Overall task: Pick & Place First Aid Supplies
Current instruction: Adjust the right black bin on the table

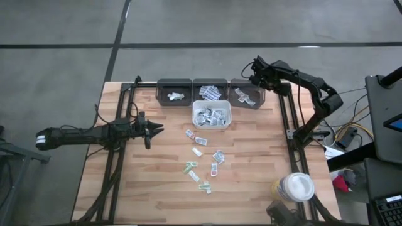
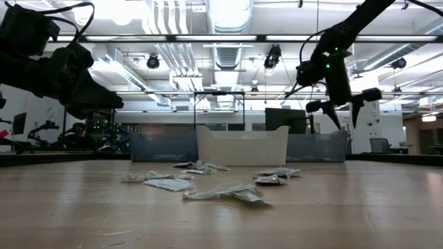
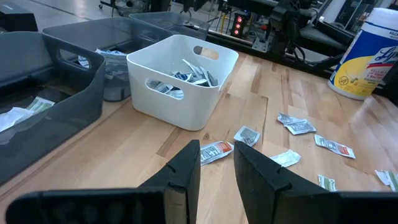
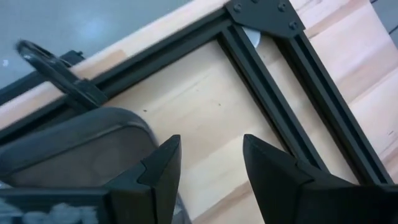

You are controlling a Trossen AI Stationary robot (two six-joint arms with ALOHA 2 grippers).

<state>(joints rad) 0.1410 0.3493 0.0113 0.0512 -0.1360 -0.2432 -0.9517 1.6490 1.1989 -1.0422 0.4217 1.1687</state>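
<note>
High view shows your right gripper (image 1: pixel 256 80) spread and empty at the upper right over the rightmost grey bin (image 1: pixel 246 94), left gripper (image 1: pixel 155 129) spread at centre left; loose sachets (image 1: pixel 202 160) lie mid-table, and overlapping ones risk a double pick

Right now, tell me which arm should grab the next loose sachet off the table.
Left. Its open pincer hovers beside the scattered sachets, which also show just ahead of it in the left wrist view. The right pincer, open and empty, is off over the far bins.
</note>
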